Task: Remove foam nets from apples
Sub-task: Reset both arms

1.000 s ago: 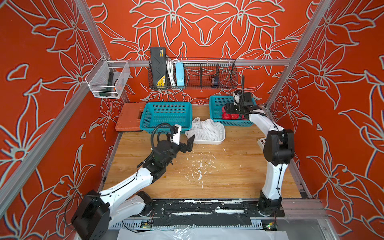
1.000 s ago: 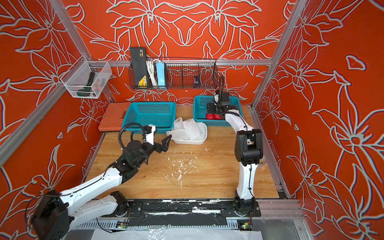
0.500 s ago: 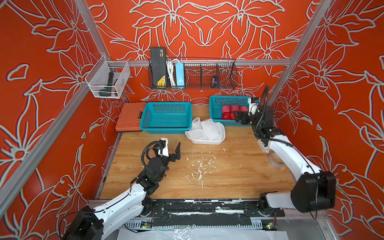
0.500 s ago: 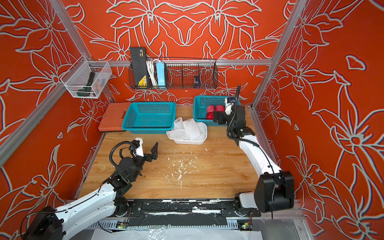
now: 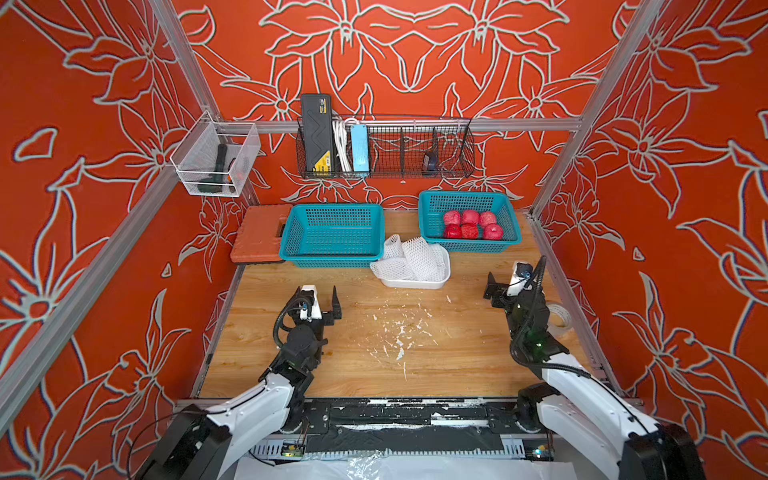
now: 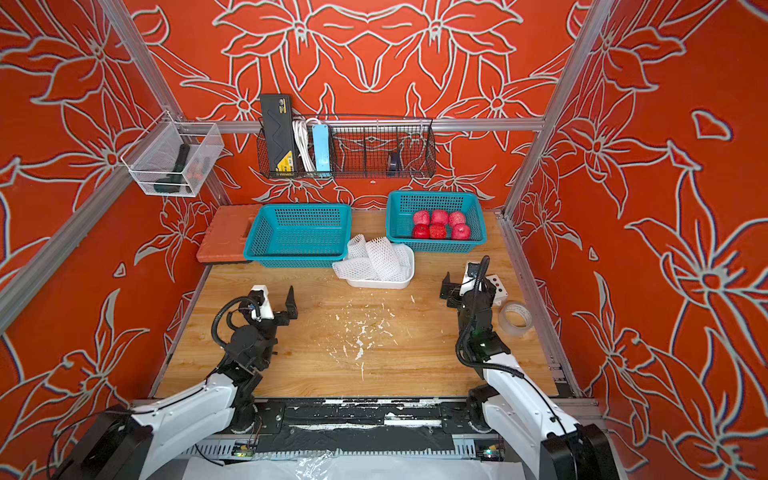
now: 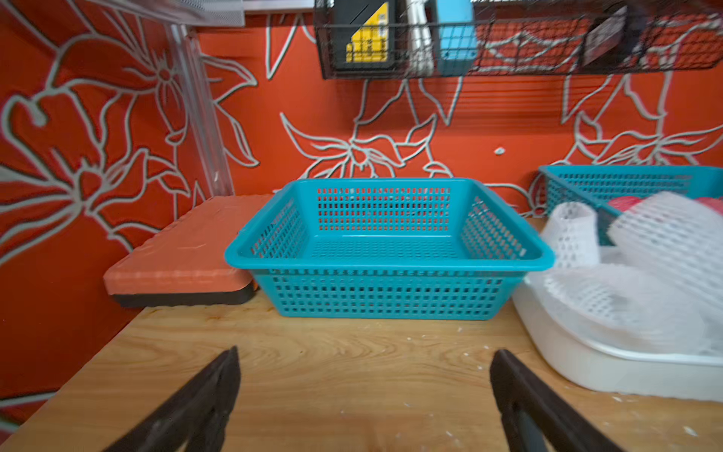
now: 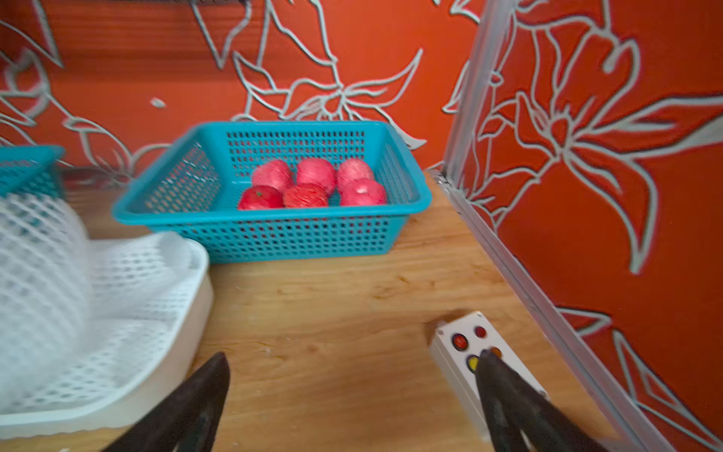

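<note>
both arms have pulled back over the table [image 5: 457,365], left hand [image 5: 321,293] and right hand [image 5: 505,277] splayed, released.

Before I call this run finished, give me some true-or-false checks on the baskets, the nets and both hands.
1. The board-side basket, next to the orange board, is empty. True.
2. Six apples lie in the corner basket. True.
3. The foam nets lie loose on the table. False: they are piled in the white tray; only small white crumbs are on the wood.
4. The left hand holds a net. False: it is open and empty above the table.
5. The right hand is shut on an apple. False: it is open and empty, apart from the corner basket.
</note>
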Robot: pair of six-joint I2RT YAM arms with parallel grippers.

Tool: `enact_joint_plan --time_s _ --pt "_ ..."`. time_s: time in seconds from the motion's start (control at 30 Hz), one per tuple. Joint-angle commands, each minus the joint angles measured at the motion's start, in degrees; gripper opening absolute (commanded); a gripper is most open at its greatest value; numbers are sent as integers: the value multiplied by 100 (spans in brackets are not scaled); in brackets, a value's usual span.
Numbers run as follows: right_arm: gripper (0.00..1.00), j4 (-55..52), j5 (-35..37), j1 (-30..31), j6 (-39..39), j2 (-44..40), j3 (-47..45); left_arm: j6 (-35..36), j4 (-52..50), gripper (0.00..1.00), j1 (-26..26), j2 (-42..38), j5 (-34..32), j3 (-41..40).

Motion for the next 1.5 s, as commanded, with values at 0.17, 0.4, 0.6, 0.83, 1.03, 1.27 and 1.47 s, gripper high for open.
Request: enact_joint_plan --time_s 0.17,0.4,0.6,0.83,1.03,1.27,1.47 --pt "98 904 570 8 -735 1217 247 -136 1480 98 916 1847 538 76" --pt "98 860 541 -289 -746 1332 348 -509 1999 97 1517 2754 1226 173" --pt "98 743 604 -448 -847 1465 434 -242 2359 95 1402 2672 1574 -79" --pt "98 1170 875 -451 -915 1688 238 -478 1315 97 1593 2791 1555 541" --pt "98 1584 932 -627 -628 2428 199 -583 1271 97 1719 2781 1609 557" --pt "98 1443 86 -1021 -501 2771 400 -583 1271 97 1723 2785 1609 559" --pt "98 2238 -425 -1125 -592 3068 113 -583 1271 97 1719 2787 1609 561"
